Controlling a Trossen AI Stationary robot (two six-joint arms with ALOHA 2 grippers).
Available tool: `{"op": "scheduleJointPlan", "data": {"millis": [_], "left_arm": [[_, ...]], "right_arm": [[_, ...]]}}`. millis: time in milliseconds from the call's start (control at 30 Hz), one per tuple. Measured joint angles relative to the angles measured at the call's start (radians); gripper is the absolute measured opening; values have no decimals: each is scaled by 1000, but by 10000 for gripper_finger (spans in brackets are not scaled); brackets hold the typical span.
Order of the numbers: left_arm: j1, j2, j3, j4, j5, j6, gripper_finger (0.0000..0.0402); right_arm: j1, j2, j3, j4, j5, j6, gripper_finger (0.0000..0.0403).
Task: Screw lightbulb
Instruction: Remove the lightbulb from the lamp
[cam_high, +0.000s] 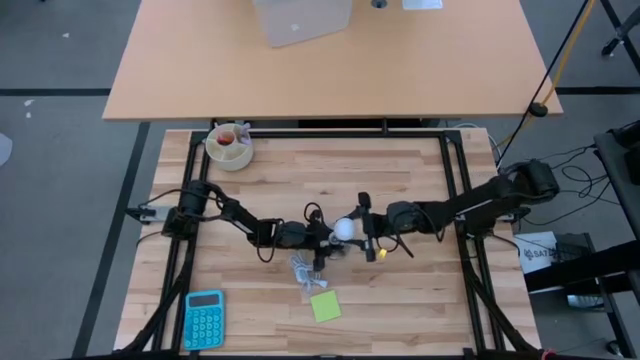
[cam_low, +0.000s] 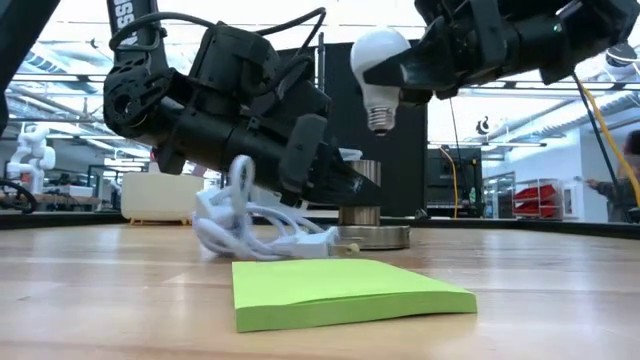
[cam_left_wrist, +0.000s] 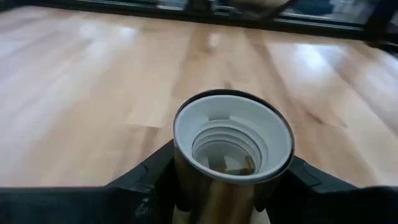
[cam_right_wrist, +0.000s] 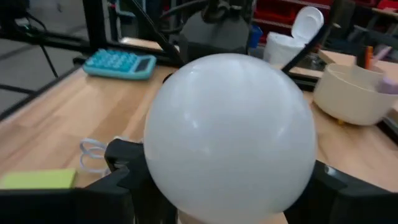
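your right gripper (cam_low: 415, 65) grips the lightbulb (cam_low: 378, 70), base down, in the air just above the socket (cam_left_wrist: 231, 149). your left gripper (cam_left_wrist: 230, 186) clamps that socket on the table (cam_high: 400, 290), beside the cable (cam_low: 250, 225).

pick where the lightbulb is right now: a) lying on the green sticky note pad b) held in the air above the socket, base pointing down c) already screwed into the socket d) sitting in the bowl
b: in the low view the right gripper holds the lightbulb with its screw base down and a clear gap above the socket, which the left gripper grips.
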Motion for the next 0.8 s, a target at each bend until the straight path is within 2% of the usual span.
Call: {"op": "scheduleJointPlan", "data": {"millis": [133,433,533,800], "left_arm": [[-3,0,0,6,-63,1,200],[-17,0,0,58,-71,-4,266],[-18,-6,1,58,-72,-10,271],[-21,-7,1,61,-83,9,272]], "right_arm": [[1,-94,0,-145,51,-17,243],[5,-227,0,-387,166,-22,243],[6,-243,0,-431,208,-7,243],[6,-246,0,-442,208,-5,243]]}}
